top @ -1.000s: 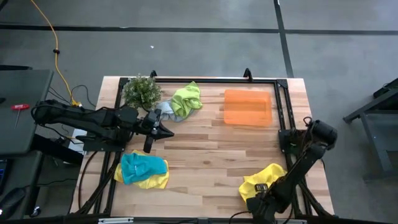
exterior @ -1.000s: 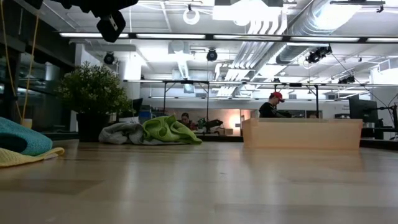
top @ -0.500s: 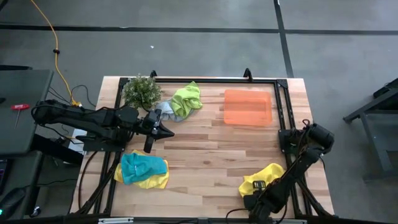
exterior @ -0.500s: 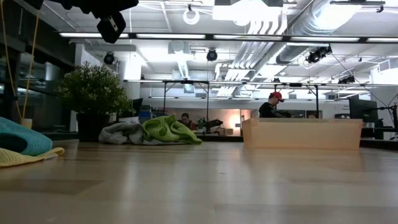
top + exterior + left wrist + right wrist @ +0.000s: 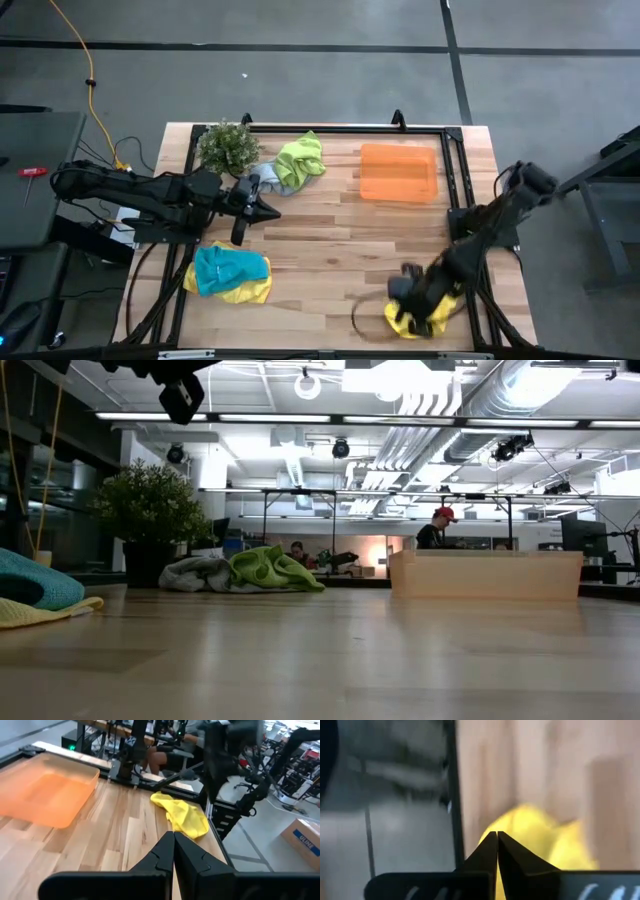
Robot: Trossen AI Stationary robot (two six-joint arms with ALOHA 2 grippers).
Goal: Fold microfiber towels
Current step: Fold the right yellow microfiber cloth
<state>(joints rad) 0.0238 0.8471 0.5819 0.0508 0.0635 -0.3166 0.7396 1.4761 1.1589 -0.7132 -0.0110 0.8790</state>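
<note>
Jaws of the right gripper (image 5: 496, 840) are clenched together, poised over the crumpled yellow microfiber towel (image 5: 428, 310) at the near right corner of the wooden bench (image 5: 330, 250). Left gripper (image 5: 173, 842), jaws also pressed together, hovers mid-bench at the left, near the small leafy green plant (image 5: 227, 146). A teal blue towel (image 5: 228, 268) lies atop another yellow towel (image 5: 250, 293); lime green (image 5: 302, 158) and pale grey-blue (image 5: 268, 178) towels sit beside the plant.

My right arm (image 5: 470, 250) blurs and covers most of a yellow towel (image 5: 425, 318); the teal towel (image 5: 30, 582) is cut off in the low view.
</note>
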